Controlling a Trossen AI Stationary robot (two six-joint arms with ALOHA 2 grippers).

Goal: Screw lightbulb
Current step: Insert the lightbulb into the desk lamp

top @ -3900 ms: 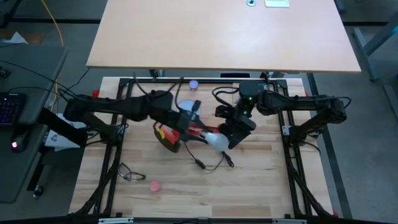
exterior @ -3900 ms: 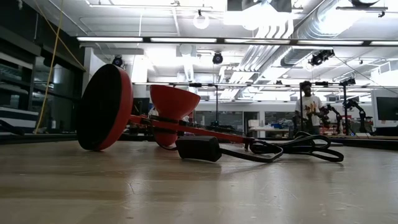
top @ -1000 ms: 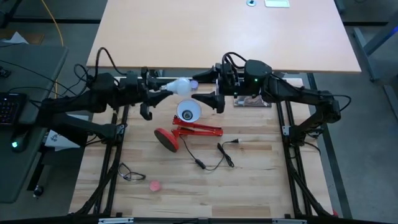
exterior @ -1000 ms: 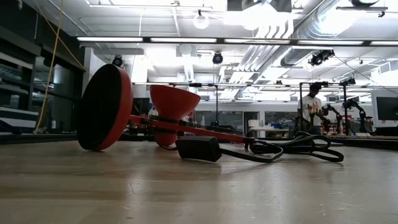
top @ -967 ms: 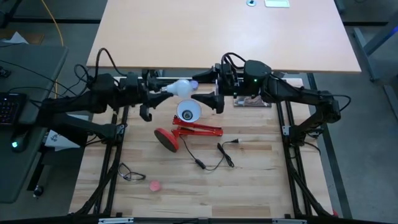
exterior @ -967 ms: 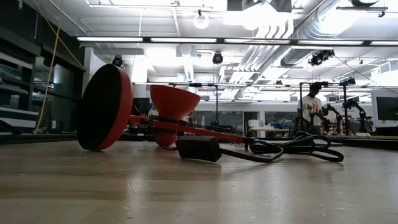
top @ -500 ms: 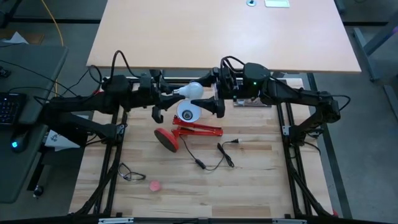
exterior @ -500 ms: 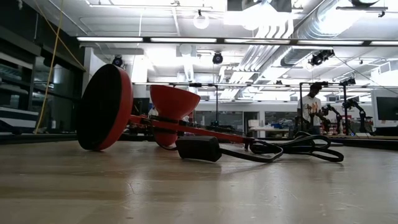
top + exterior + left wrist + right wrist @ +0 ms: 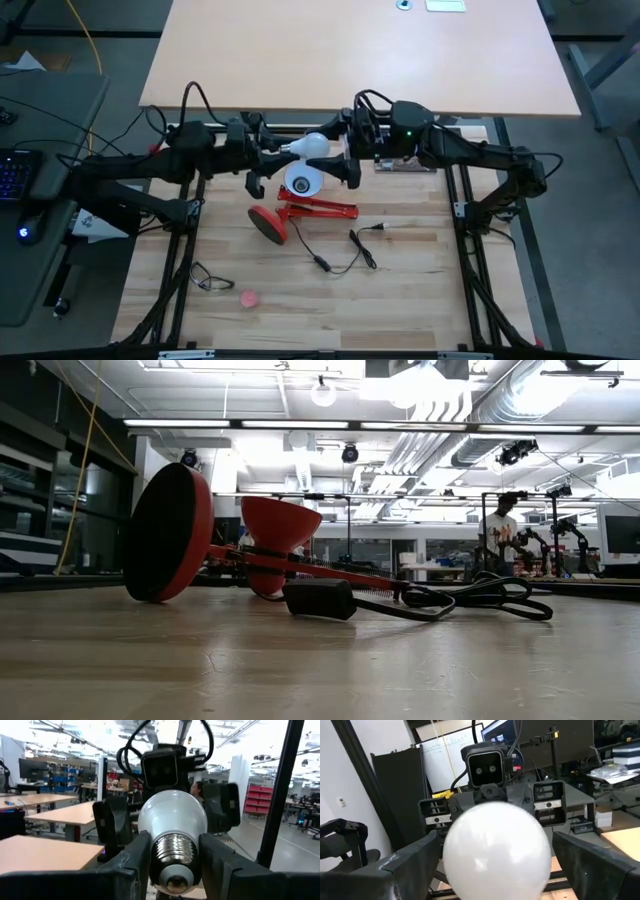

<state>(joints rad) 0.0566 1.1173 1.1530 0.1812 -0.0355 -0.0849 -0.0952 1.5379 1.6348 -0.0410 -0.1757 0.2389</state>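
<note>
The lightbulb (image 9: 313, 146), frosted white with a grey screw base, is held in the air by my left gripper (image 9: 287, 150), which is shut on it. The bulb hangs above the white inside of the red lamp's shade (image 9: 300, 183). The lamp lies on its side on the table, on its round base (image 9: 269, 222) and its shade. My right gripper (image 9: 331, 153) is open, one finger on each side of the bulb's glass (image 9: 496, 847). Neither gripper shows in the low view, which shows the lamp (image 9: 172, 546). My left gripper pinches the bulb's grey screw base (image 9: 173, 851) between its two fingers (image 9: 131, 865). The fingers come level from the table's left. The bulb lies level, its glass end toward the table's right, lifted clear of the lamp. My right gripper: I cannot tell whether its fingers (image 9: 412, 865) touch the glass.
The lamp's black cord and plug (image 9: 340, 255) lie on the table in front of the lamp. A small pink round thing (image 9: 249, 297) and a thin wire piece (image 9: 207, 279) lie near the front left. A person (image 9: 497, 532) stands far off in the room.
My left gripper has carried the bulb toward the table's right, level and clear of the table, until its glass end came between my right gripper's open fingers above the lamp shade. In the last half second it has kept still.
</note>
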